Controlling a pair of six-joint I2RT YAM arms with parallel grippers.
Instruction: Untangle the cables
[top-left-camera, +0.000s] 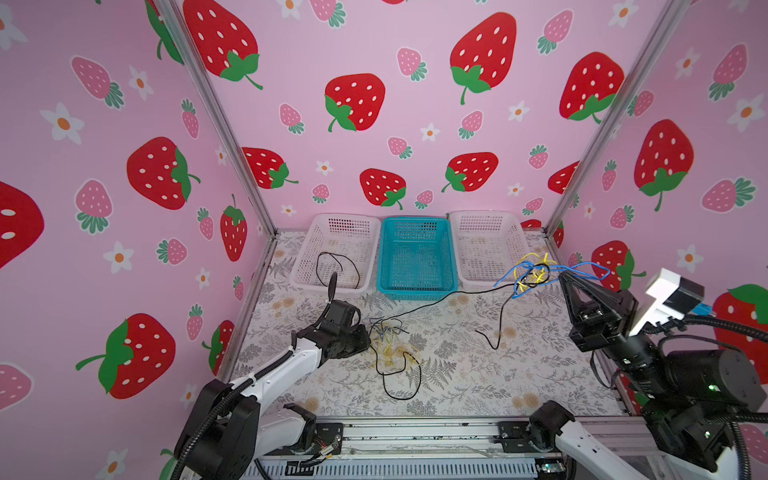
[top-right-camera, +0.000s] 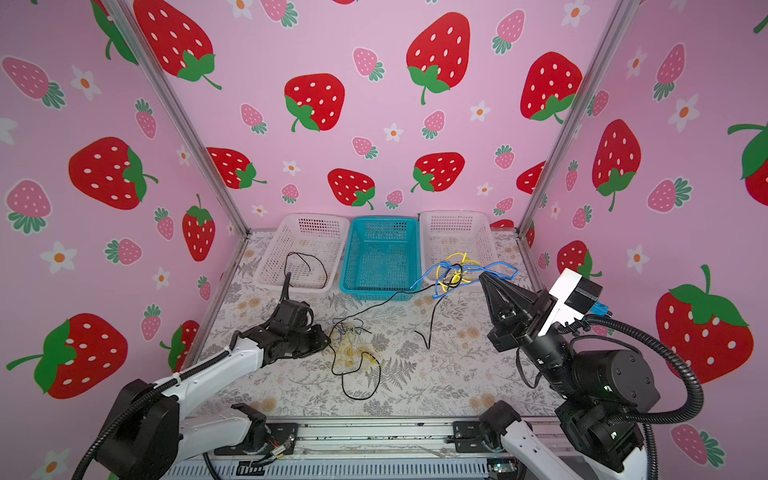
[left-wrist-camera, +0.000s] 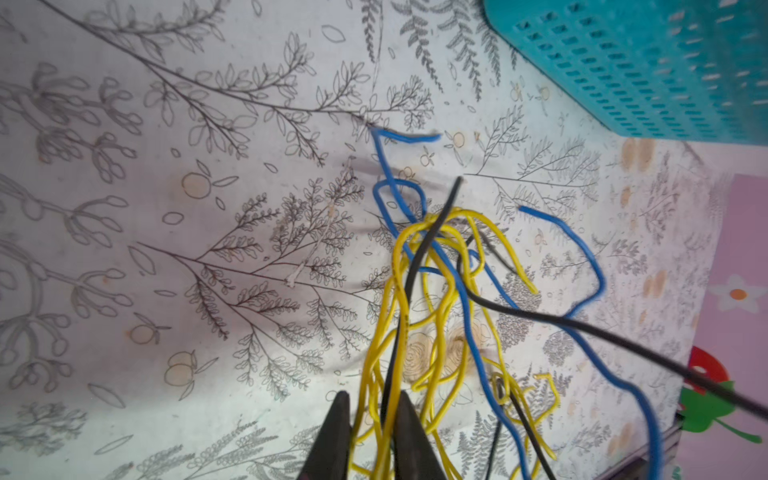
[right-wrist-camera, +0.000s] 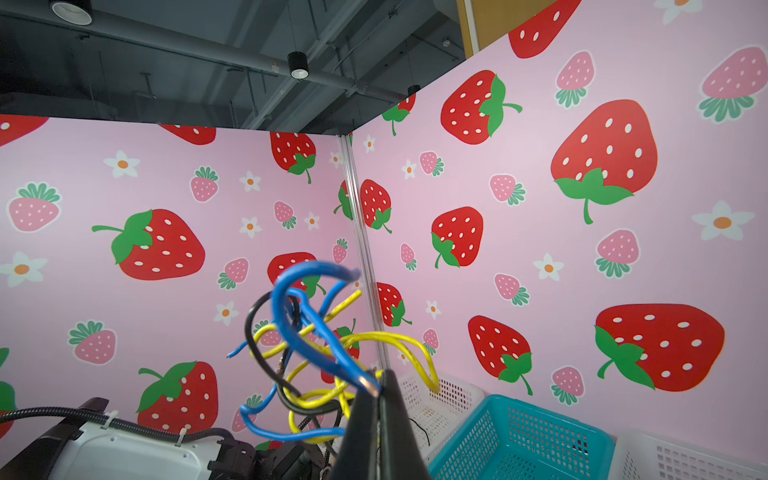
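Observation:
The cables form two tangles of yellow, blue and black wire. One tangle (top-left-camera: 390, 345) (top-right-camera: 351, 349) lies on the floral mat. My left gripper (top-left-camera: 368, 340) (top-right-camera: 328, 341) (left-wrist-camera: 372, 401) is low at its left edge, open, with yellow and black strands (left-wrist-camera: 395, 332) running loosely between the parted fingers. The other tangle (top-left-camera: 532, 272) (top-right-camera: 455, 272) (right-wrist-camera: 316, 345) hangs in the air at the back right. My right gripper (top-left-camera: 562, 275) (top-right-camera: 482, 276) (right-wrist-camera: 376, 388) is shut on a blue strand of it. A black cable (top-left-camera: 436, 303) links both tangles.
Three baskets stand along the back wall: a white one (top-left-camera: 303, 266) with a black cable (top-left-camera: 332, 266) draped in it, a teal one (top-left-camera: 415, 293) (left-wrist-camera: 644, 62) (right-wrist-camera: 519, 436), and another white one (top-left-camera: 486, 218). Strawberry-print walls close in three sides.

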